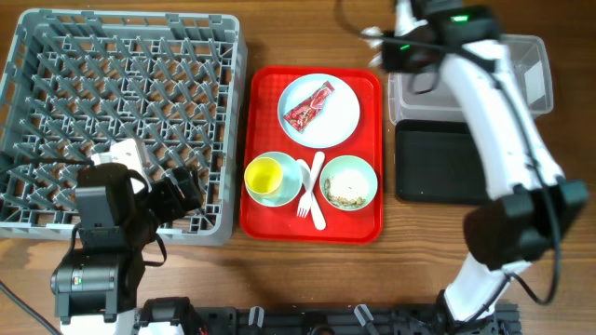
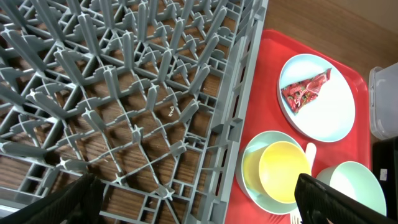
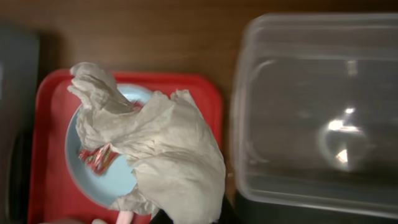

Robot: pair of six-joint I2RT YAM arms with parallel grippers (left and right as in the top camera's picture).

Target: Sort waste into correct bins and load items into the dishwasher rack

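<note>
My right gripper (image 1: 385, 39) is shut on the crumpled white tissue (image 3: 168, 149) and holds it above the red tray's far right corner, just left of the clear tub (image 1: 526, 74) (image 3: 311, 112). The black tray (image 1: 438, 163) lies in front of the tub. The red-and-white wrapper (image 1: 309, 105) lies on the white plate (image 1: 340, 116). The yellow cup (image 1: 264, 174) stands in one blue bowl (image 1: 291, 179); the other bowl (image 1: 370, 172) holds rice scraps (image 1: 348, 192). The fork (image 1: 304, 195) and spoon (image 1: 317, 191) lie between the bowls. My left gripper (image 2: 199, 208) is open and empty over the grey rack's (image 1: 121, 93) front right corner.
The red serving tray (image 1: 265, 219) sits between the rack and the bins. The rack holds nothing. My right arm reaches across the bins from the front right. Bare wooden table lies in front of the tray.
</note>
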